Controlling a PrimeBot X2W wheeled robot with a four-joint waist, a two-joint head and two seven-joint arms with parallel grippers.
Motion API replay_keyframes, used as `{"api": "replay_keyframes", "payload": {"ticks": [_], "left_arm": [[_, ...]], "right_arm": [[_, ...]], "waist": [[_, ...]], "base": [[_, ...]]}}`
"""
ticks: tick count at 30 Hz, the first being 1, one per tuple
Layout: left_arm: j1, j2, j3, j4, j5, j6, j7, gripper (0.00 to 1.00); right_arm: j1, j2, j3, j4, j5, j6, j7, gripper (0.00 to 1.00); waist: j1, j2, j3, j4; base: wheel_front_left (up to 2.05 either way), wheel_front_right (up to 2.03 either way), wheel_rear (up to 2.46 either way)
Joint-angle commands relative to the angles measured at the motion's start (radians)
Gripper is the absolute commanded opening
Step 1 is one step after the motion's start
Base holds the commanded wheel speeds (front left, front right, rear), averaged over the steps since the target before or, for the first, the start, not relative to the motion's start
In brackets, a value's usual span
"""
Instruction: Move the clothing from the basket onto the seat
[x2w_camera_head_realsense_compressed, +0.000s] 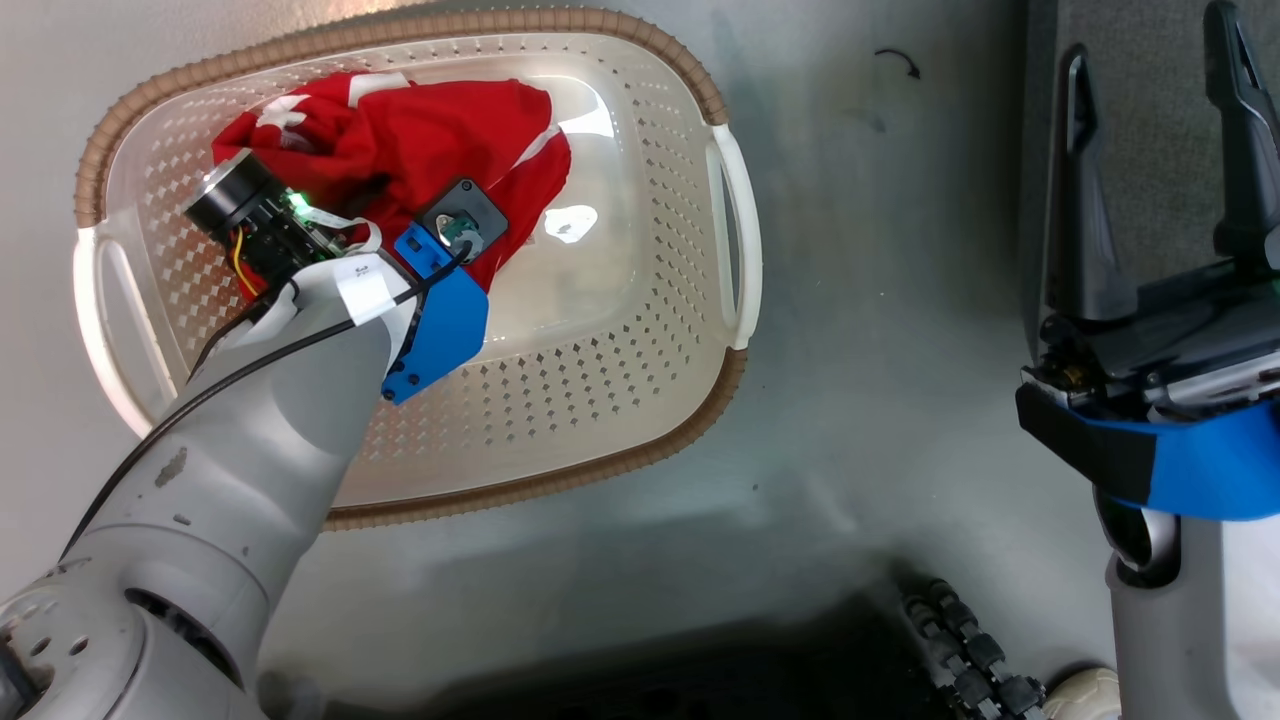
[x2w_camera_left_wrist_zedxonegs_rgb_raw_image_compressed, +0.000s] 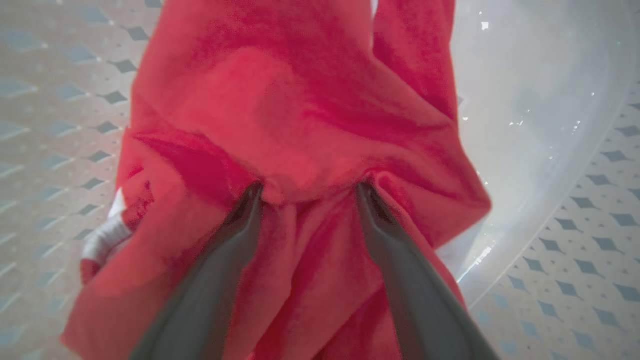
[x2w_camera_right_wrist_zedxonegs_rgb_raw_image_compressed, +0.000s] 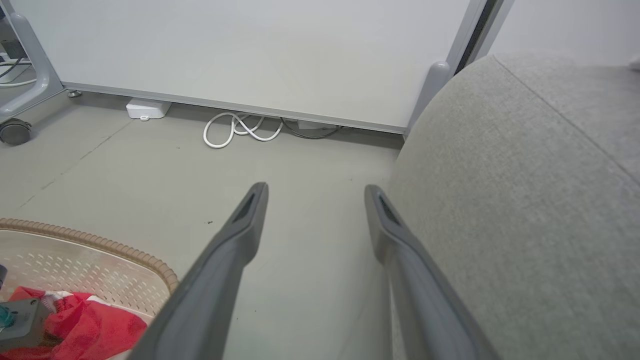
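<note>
Pressing into the clothing (x2w_camera_left_wrist_zedxonegs_rgb_raw_image_compressed: 300, 100), the left gripper (x2w_camera_left_wrist_zedxonegs_rgb_raw_image_compressed: 308, 192) has its two dark fingers spread wide, tips sunk in the red fabric with a soft fold bulging between them, not pinched. The red heap, with white stripes showing, lies bunched in the far left part of the basket (x2w_camera_head_realsense_compressed: 620, 380), whose near right part is bare. The basket sits on the grey floor (x2w_camera_right_wrist_zedxonegs_rgb_raw_image_compressed: 150, 165). Well apart to the right, the right gripper (x2w_camera_right_wrist_zedxonegs_rgb_raw_image_compressed: 315, 192) hangs wide and empty above the floor, just beside the rounded edge of the light grey seat (x2w_camera_right_wrist_zedxonegs_rgb_raw_image_compressed: 525, 200)
</note>
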Motion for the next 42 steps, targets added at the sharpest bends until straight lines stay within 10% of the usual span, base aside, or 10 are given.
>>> {"api": "replay_keyframes", "payload": {"ticks": [1, 5, 6, 8, 42], "left_arm": [[-0.011, -0.002, -0.003, 0.002, 0.0, 0.004, 0.006, 1.0], [0.004, -0.001, -0.006, 0.002, -0.006, 0.004, 0.012, 1.0], [0.006, 0.0, -0.009, 0.002, -0.006, 0.004, 0.01, 0.49], [0.011, 0.002, -0.011, 0.002, -0.011, 0.003, 0.012, 0.0], [0.103, -0.049, 0.056, -0.01, -0.148, -0.027, -0.307, 0.0]], "right_arm": [[0.016, 0.004, -0.004, -0.013, -0.011, 0.0, -0.004, 1.0], [0.032, 0.005, -0.008, -0.032, -0.02, 0.0, -0.004, 1.0], [0.034, 0.005, -0.008, -0.035, -0.021, 0.0, -0.004, 1.0], [0.036, 0.006, -0.006, -0.042, -0.027, 0.0, -0.004, 1.0], [0.009, -0.004, 0.003, 0.07, 0.006, 0.0, -0.004, 1.0]], "waist": [[0.0, 0.0, 0.004, 0.001], [0.0, 0.0, 0.005, 0.006], [0.0, 0.0, 0.005, 0.007], [0.0, 0.0, 0.006, 0.009], [0.0, 0.0, -0.281, 0.102]], "base": [[0.0, 0.0, 0.0], [0.0, 0.0, 0.0], [0.0, 0.0, 0.0], [0.0, 0.0, 0.0], [0.0, 0.0, 0.0]]}}
